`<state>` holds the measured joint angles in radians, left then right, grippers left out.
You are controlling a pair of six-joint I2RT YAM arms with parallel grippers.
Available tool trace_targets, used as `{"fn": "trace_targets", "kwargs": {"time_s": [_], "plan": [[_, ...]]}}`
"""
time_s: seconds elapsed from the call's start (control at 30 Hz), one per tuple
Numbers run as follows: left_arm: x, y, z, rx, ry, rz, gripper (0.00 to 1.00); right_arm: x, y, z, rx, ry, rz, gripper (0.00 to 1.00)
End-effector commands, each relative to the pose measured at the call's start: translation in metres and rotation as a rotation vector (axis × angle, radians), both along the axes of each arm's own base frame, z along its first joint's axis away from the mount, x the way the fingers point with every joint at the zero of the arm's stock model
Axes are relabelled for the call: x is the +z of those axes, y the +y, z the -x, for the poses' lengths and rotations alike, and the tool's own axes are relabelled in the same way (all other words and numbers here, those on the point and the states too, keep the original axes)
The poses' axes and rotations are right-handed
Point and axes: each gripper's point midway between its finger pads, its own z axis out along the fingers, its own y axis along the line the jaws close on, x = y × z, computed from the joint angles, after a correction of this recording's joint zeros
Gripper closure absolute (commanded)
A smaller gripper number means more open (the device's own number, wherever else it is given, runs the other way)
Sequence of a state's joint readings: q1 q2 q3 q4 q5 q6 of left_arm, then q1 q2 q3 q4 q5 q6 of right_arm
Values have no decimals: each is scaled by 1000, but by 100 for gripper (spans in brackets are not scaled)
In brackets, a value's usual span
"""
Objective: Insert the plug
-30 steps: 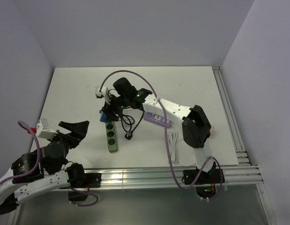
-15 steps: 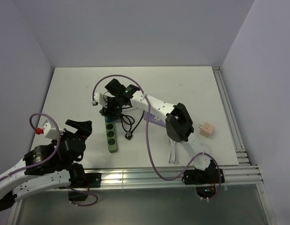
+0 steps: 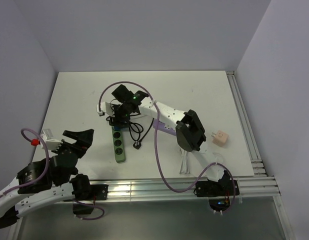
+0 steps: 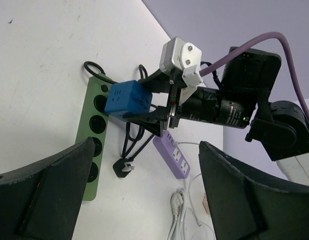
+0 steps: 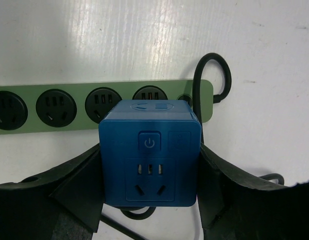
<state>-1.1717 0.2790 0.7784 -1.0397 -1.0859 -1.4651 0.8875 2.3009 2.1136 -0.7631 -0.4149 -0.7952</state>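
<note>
The blue plug [image 5: 149,160] is clamped between the fingers of my right gripper [image 5: 149,172], its socket face and power button towards the camera. It hangs just over the cord end of the green power strip [image 5: 69,107], beside the last socket; I cannot tell whether it touches. In the left wrist view the plug [image 4: 128,101] is tilted above the strip [image 4: 92,145]. In the top view the right gripper [image 3: 118,117] covers the strip's far end [image 3: 118,147]. My left gripper [image 3: 78,140] is open and empty, near the table's front left.
The strip's black cord and plug [image 3: 138,145] lie right of it. A purple power strip [image 3: 167,127] lies under the right arm, with a coiled white cable [image 3: 184,160] in front. A small pink adapter [image 3: 222,137] sits at the right.
My right gripper has moved left and down with the blue plug, onto the strip's far end. The left arm swung slightly in and back out.
</note>
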Motion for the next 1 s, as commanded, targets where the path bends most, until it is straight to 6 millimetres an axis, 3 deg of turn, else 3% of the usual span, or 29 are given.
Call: {"fn": "trace_targets", "kwargs": {"time_s": [0.0,0.2,0.53,0.97], "plan": [[4,-7,-2,-24,-15,-30,9,18,17,-6,52,-45,-59,100],[3,-11,-4,-28,-2,-63,8,24,25,2,93,-42,-91,100],[3,-10,-2,-41,-18,-40,8,6,30,4,117,-27,-59,100],[3,-9,-2,-41,-18,-39,8,0,29,16,161,9,-44,100]]}}
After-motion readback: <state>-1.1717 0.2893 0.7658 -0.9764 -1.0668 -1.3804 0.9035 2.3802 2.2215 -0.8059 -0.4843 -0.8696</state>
